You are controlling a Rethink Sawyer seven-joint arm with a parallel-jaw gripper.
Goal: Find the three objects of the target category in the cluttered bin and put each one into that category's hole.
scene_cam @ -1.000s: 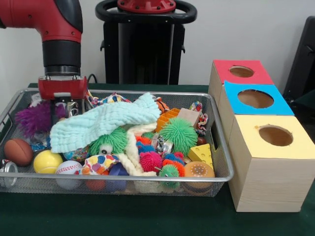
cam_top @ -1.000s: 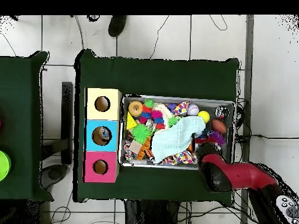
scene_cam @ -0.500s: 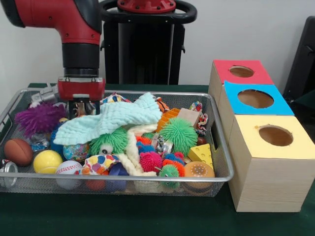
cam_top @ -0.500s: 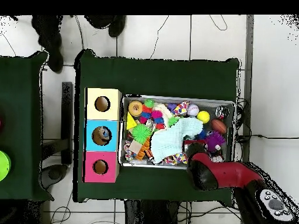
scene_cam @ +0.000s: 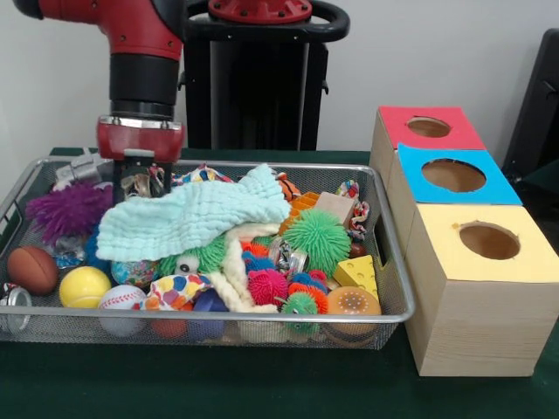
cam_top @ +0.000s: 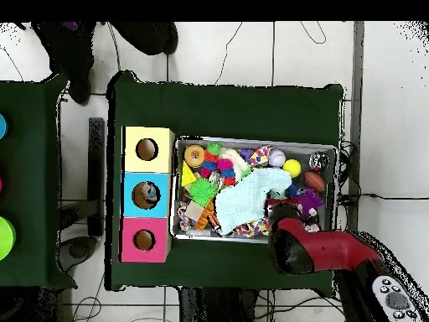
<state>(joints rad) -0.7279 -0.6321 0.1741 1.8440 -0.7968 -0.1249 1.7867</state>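
The bin point(scene_cam: 218, 319) is a silver wire-mesh basket full of toys; it also shows in the overhead view point(cam_top: 255, 141). A mint green cloth point(scene_cam: 196, 218) lies across the middle of the pile, also in the overhead view point(cam_top: 247, 197). My gripper point(scene_cam: 138, 188) hangs over the bin's far left part, its fingers reaching down to the cloth's left end. It is wide open. In the overhead view the red arm point(cam_top: 293, 245) hides the gripper. Three wooden boxes with round holes stand beside the bin: red point(scene_cam: 393, 118), blue point(scene_cam: 410, 161), yellow point(scene_cam: 437, 249).
In the bin lie a purple spiky ball point(scene_cam: 65, 209), a brown football point(scene_cam: 31, 269), a yellow ball point(scene_cam: 83, 286), a baseball point(scene_cam: 120, 301), a green spiky ball point(scene_cam: 316, 237), a cheese wedge point(scene_cam: 356, 272) and a burger toy point(scene_cam: 352, 303). The black pedestal point(scene_cam: 258, 78) stands behind.
My gripper moved along the bin's far side toward the boxes, then rose a little. The cloth's left end shifted a little, and the purple spiky ball came into full view.
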